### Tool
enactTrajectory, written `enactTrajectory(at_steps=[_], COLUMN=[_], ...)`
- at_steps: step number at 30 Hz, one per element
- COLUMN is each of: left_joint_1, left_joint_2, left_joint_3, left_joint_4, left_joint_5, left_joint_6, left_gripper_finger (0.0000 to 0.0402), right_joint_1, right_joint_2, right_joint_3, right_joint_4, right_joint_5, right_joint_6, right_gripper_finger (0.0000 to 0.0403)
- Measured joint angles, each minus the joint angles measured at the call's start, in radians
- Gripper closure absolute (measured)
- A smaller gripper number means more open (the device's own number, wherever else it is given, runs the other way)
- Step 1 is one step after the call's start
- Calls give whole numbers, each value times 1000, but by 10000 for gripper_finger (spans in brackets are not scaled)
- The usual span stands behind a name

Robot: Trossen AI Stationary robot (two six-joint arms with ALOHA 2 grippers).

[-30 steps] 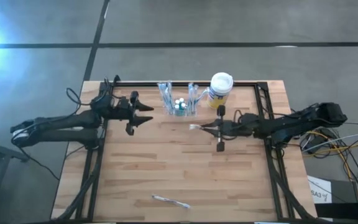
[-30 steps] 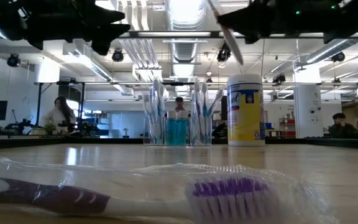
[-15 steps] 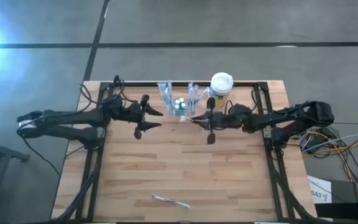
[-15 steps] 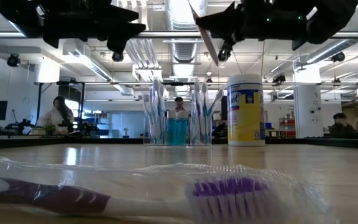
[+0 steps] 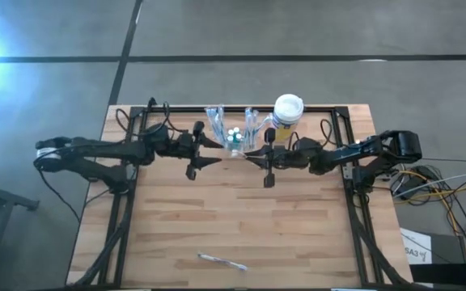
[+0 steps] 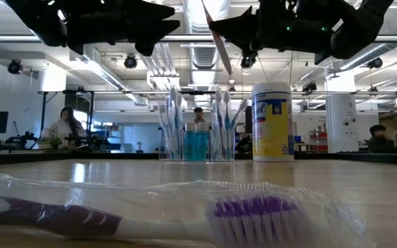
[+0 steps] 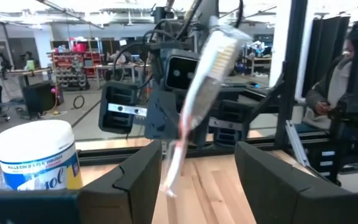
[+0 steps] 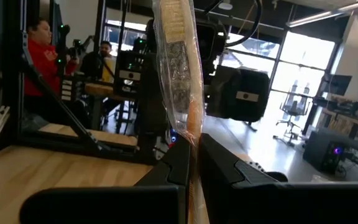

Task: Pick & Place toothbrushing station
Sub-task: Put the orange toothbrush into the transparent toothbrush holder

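White-lidded canister [image 7: 37, 155], far edge of table: blue wording on yellow label, fragment "ol" legible in left wrist view; smaller print above partly readable. White sheet [image 5: 418, 252] beyond table's right edge: characters "SA3".

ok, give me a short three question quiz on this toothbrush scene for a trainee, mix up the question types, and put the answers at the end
1. True or false: the right gripper is shut on a plastic-wrapped toothbrush.
2. Which stands directly beside the clear plastic toothbrush holder at the table's far edge?
A. a white-lidded canister with a yellow label
B. a red mug
C. a green bottle
3. Fill in: the left gripper is ____, with nothing between its fingers.

Key
1. True
2. A
3. open
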Motion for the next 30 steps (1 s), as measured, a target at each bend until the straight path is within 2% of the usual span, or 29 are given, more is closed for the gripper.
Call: enactTrajectory(at_steps=[13,21,30], left_joint_1=[-16,-22,-32], left_joint_2=[165,227,257], left_joint_3=[134,165,165], left_joint_4=[5,6,101], left_joint_5=[-23,-15,0], left_joint_6=[24,35,33], left_gripper_finger=[193,193,193], right_joint_1=[0,0,0], right_joint_2=[31,34,34], right_joint_3=[28,28,28], right_joint_4=[5,0,1], right_joint_5=[4,3,3], right_joint_6=[10,8,8], right_gripper_finger=[390,390,390])
